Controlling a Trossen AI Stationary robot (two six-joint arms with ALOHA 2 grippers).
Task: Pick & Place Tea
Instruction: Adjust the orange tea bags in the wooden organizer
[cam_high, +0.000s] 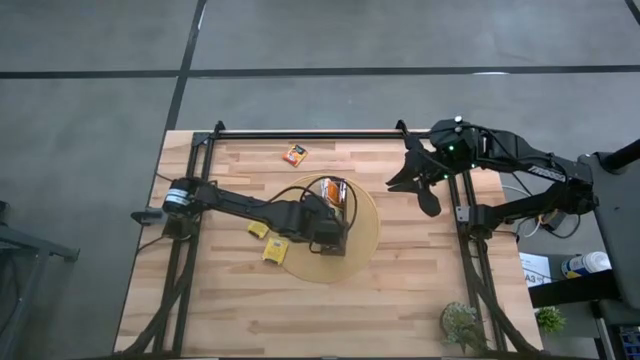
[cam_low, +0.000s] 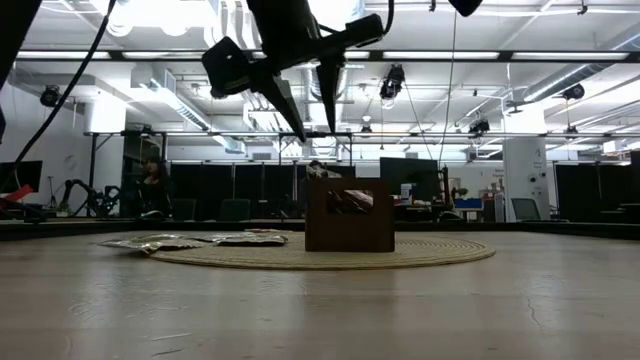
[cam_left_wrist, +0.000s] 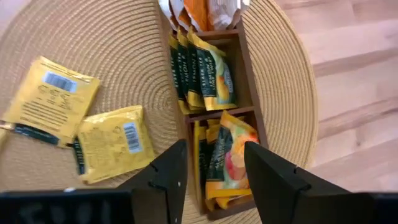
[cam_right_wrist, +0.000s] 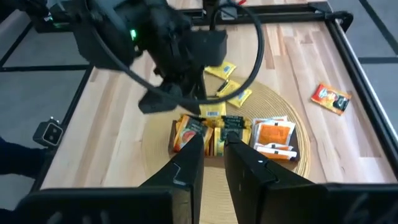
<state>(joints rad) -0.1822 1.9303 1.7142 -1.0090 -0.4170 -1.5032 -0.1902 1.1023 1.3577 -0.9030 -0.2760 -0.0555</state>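
A long dark-brown tray (cam_high: 337, 190) stands on a round tan mat (cam_high: 365, 240), its compartments holding several tea sachets upright on edge (cam_left_wrist: 208, 71). My left gripper (cam_left_wrist: 214, 168) hangs open above the tray's near end, well clear of it in the low view (cam_low: 315, 125), with nothing between its fingers. Two yellow tea sachets (cam_left_wrist: 53, 102) (cam_left_wrist: 112, 146) lie flat at the mat's left edge. An orange sachet (cam_high: 294, 154) lies on the bare wood near the far edge. My right gripper (cam_right_wrist: 213, 158) waits raised at the far right, open by a narrow gap and empty.
A black frame rail (cam_high: 300, 133) runs along the table's far edge, with side rails beside each arm base. A small potted plant (cam_high: 460, 325) stands at the near right corner. Bare wood lies along the near edge and right of the mat.
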